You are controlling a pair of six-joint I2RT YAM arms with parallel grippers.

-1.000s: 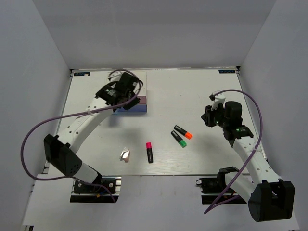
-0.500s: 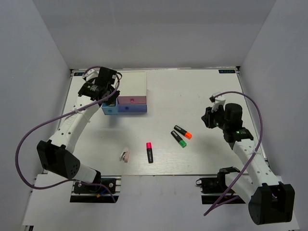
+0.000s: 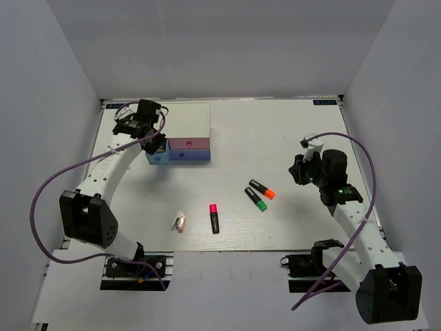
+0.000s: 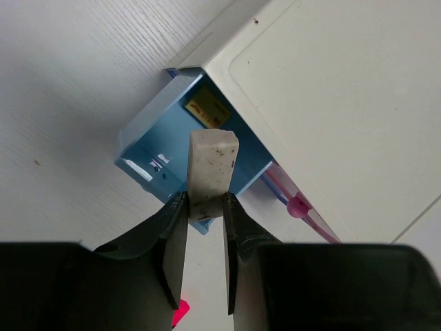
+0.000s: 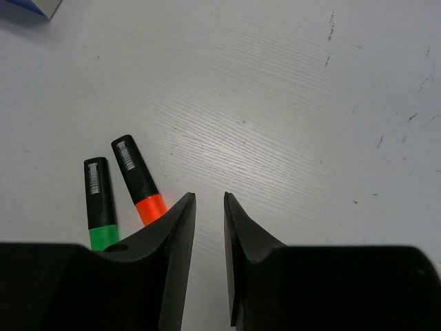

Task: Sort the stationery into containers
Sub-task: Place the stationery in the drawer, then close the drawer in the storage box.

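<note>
While left gripper [image 4: 204, 207] pinches block [image 4: 212, 165] over open blue drawer [image 4: 148, 148]: placing step. Next: lower, release inside. Right gripper [image 5: 209, 207] narrow, empty, beside orange highlighter [image 5: 138, 181], green highlighter [image 5: 98, 203].

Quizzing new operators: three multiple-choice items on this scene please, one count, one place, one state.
1. Highlighters lying on the table: A two, B three, C four.
2. The eraser is: A in the left gripper over the light blue drawer, B on the table, C among the highlighters.
3. The light blue drawer is: A shut, B lifted off the table, C pulled open.
Key: B, orange, green and pink caps show; A, the jaws pinch it over the drawer; C, its inside shows.
</note>
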